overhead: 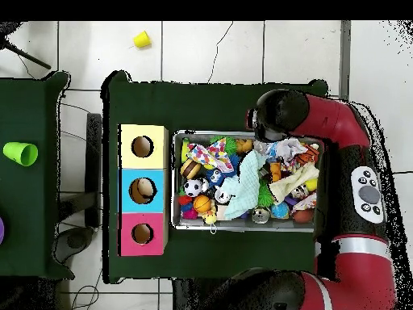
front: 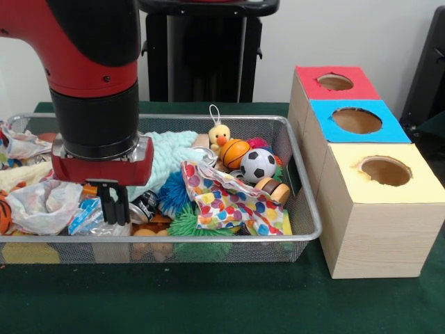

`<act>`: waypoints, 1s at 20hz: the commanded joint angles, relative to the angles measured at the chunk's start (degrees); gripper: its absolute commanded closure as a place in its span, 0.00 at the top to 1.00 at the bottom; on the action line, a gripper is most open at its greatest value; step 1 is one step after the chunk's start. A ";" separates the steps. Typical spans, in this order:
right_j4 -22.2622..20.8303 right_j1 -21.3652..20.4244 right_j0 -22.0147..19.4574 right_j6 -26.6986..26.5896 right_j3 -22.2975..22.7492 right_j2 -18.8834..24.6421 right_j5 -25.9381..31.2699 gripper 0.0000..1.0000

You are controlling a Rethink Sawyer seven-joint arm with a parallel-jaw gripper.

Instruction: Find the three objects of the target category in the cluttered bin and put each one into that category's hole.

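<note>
A wire mesh bin [front: 306, 209] on the green table is crammed with toys. On its right side lie a yellow duck [front: 220, 133], a small basketball [front: 235, 153], a soccer ball [front: 258, 165] and a wooden wheeled toy [front: 272, 189]. A polka-dot bag [front: 222, 198] and a teal cloth [front: 163, 156] cover the middle. My gripper [front: 112, 207] reaches down into the bin's left half, beside a dark can [front: 144, 205] and crumpled plastic bags [front: 42, 205]. Three boxes with holes stand to the right: red [front: 335, 82], blue [front: 357, 120], yellow [front: 386, 170].
In the overhead view my arm [overhead: 278, 117] hangs over one end of the bin [overhead: 242, 228], hiding the gripper. The blue box's hole [overhead: 143, 190] holds something brownish. A green cup [overhead: 20, 152] sits on a side table, and a yellow cup [overhead: 142, 39] lies on the floor.
</note>
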 commanded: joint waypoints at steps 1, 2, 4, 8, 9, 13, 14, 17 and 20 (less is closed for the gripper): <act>-1.55 0.70 -0.88 -11.24 0.61 4.07 4.31 0.00; -1.55 0.66 -0.84 -11.18 0.65 4.04 4.31 0.00; -1.57 0.75 -0.74 -11.18 0.43 4.02 4.61 0.00; -0.58 0.68 -1.28 -10.27 1.15 4.68 3.21 0.00; -0.51 0.56 -1.61 -10.53 1.67 4.96 2.27 1.00; -0.41 0.70 -1.58 -10.13 1.34 4.75 3.01 1.00; -0.68 0.61 -1.71 -10.69 1.42 4.88 2.40 1.00; -1.70 1.14 0.07 -11.86 -3.33 3.40 11.78 1.00; -2.28 0.23 -0.22 -12.69 -0.82 3.78 7.90 1.00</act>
